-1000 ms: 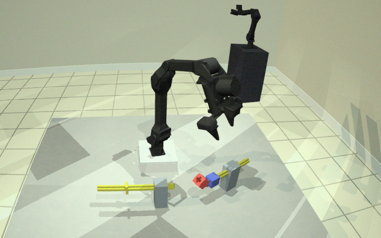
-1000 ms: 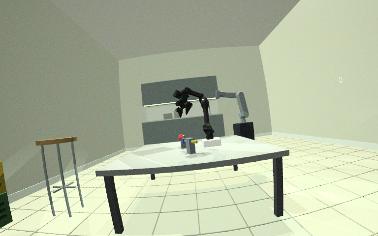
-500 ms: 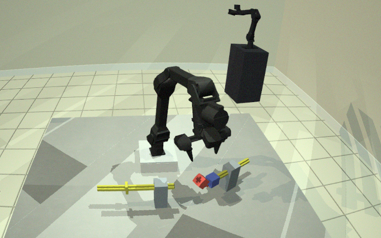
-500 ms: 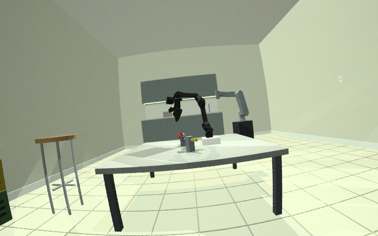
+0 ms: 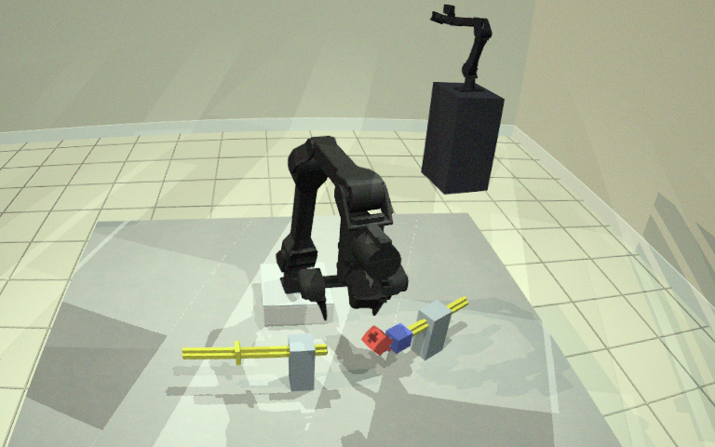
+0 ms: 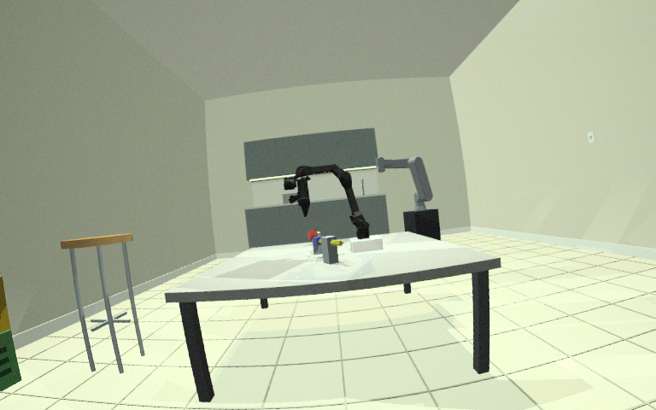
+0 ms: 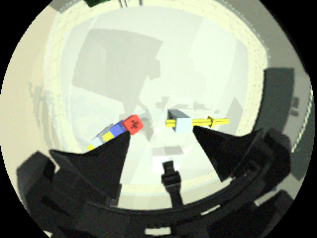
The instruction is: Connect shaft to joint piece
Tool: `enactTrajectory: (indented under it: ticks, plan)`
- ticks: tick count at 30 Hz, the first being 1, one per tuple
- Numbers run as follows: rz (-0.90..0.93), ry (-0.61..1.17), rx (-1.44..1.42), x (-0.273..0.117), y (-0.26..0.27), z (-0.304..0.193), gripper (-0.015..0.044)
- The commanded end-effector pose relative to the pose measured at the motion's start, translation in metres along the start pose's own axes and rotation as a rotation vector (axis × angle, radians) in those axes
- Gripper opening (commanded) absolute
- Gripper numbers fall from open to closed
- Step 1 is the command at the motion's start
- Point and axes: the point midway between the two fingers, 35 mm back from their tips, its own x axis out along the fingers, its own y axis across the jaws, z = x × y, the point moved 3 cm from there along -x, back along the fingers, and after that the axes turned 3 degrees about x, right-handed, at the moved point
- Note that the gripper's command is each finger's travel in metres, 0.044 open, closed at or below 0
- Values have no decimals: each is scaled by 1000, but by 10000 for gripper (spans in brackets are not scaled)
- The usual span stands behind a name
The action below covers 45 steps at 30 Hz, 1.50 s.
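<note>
The red joint piece (image 5: pixel 377 340) (image 6: pixel 312 234) (image 7: pixel 133 125) sits tilted at the end of the blue hinge part (image 5: pixel 398 338) (image 7: pixel 117 129). Its cross-shaped opening faces up toward the wrist camera. The blue part is on the fixed yellow shaft (image 5: pixel 458 304) (image 6: pixel 337 243), which passes through a grey block (image 5: pixel 432 331) (image 6: pixel 329 249). The second yellow shaft (image 5: pixel 264 352) (image 7: pixel 200 122), with a yellow collar (image 5: pixel 237 352) (image 7: pixel 211 122), lies through the other grey block (image 5: pixel 302 365) (image 7: pixel 183 124); its near end is apart from the red piece. My gripper (image 5: pixel 350 316) (image 7: pixel 162 131) is open and empty, above and between the two blocks.
The arm stands on a white base (image 5: pixel 292 314) (image 6: pixel 366 244) behind the blocks on the grey table (image 5: pixel 128 265) (image 6: pixel 397 277). Other arms on dark pedestals (image 5: pixel 461 138) (image 6: pixel 421 223) and a stool (image 6: pixel 96 240) stand away from the table.
</note>
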Motion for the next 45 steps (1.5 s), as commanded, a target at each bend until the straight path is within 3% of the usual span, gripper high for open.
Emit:
enactTrajectory:
  ticks: [1, 45]
  plan:
    - [-16, 1, -89, 2, -1, 0, 440]
    - [-162, 59, -1473, 17, 7, -4, 440]
